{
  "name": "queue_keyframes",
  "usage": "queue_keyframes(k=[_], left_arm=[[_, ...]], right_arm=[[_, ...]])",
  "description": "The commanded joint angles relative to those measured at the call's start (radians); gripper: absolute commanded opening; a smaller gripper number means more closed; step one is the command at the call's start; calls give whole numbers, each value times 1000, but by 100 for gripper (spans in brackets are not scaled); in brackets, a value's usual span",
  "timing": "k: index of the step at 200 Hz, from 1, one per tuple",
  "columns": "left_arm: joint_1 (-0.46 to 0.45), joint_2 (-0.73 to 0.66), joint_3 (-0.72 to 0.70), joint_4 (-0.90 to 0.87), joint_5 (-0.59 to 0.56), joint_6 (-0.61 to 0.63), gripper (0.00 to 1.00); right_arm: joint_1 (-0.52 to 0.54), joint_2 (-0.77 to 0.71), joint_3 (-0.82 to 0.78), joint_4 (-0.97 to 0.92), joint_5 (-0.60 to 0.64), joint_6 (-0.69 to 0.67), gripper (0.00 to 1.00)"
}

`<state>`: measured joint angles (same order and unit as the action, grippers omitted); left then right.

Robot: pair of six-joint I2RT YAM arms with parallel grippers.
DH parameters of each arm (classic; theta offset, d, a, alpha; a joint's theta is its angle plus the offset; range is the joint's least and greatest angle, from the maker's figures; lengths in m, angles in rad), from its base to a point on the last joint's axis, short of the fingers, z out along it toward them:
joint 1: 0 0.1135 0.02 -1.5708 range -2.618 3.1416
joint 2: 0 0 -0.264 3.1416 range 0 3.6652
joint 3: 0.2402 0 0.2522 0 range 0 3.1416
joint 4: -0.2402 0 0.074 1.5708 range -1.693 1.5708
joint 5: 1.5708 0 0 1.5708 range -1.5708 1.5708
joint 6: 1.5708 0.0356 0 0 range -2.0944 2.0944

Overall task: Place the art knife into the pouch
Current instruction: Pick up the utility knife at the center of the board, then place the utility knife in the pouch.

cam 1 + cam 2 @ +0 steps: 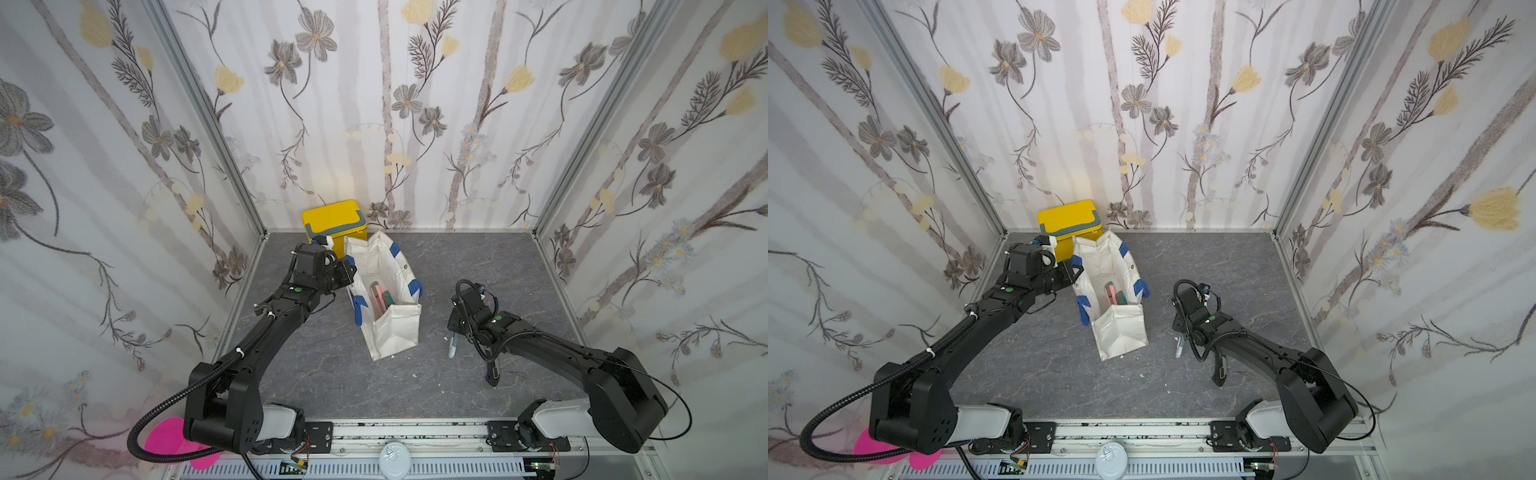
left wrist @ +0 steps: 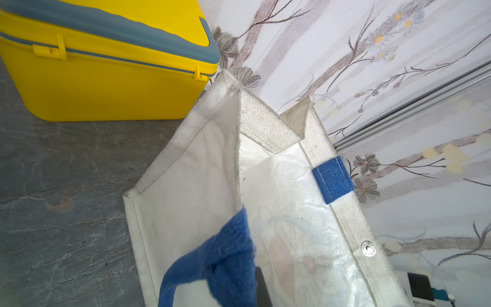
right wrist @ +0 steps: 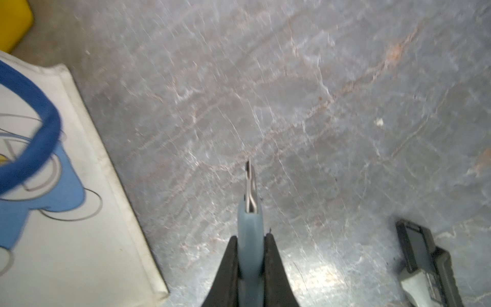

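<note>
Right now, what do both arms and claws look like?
Both arms are matte black, with white base segments and a green dot near each wrist. The left arm carries a corrugated black hose with white ties; the right arm thin looping cables. The right claw has black tapered fingers.

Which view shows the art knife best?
Right wrist view: the art knife is close up, clamped in the right tool, blade visible. Both top views show only its pale end; left wrist shows none.

White canvas pouch (image 1: 395, 332) gapes upward; bare grey marbled worktop (image 1: 457, 266) flanks its right side; yellow plastic box (image 1: 332, 218) crowds its far end.
</note>
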<state>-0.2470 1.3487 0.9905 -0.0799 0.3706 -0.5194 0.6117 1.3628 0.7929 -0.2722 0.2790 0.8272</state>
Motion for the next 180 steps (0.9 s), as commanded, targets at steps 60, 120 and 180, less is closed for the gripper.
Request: queue_keyframes(k=[60,120,180], left_arm=[[5,-4,6,31,-9,5,0],[19,-5,8,32,5,-2,0],[21,-3,5,53,35,-20,0]], right_arm=[[-26,-125,109,19,21,-88,0],[31,-182,313,31,-23,-133,0],[173,50,637,176,-46,-279,0]])
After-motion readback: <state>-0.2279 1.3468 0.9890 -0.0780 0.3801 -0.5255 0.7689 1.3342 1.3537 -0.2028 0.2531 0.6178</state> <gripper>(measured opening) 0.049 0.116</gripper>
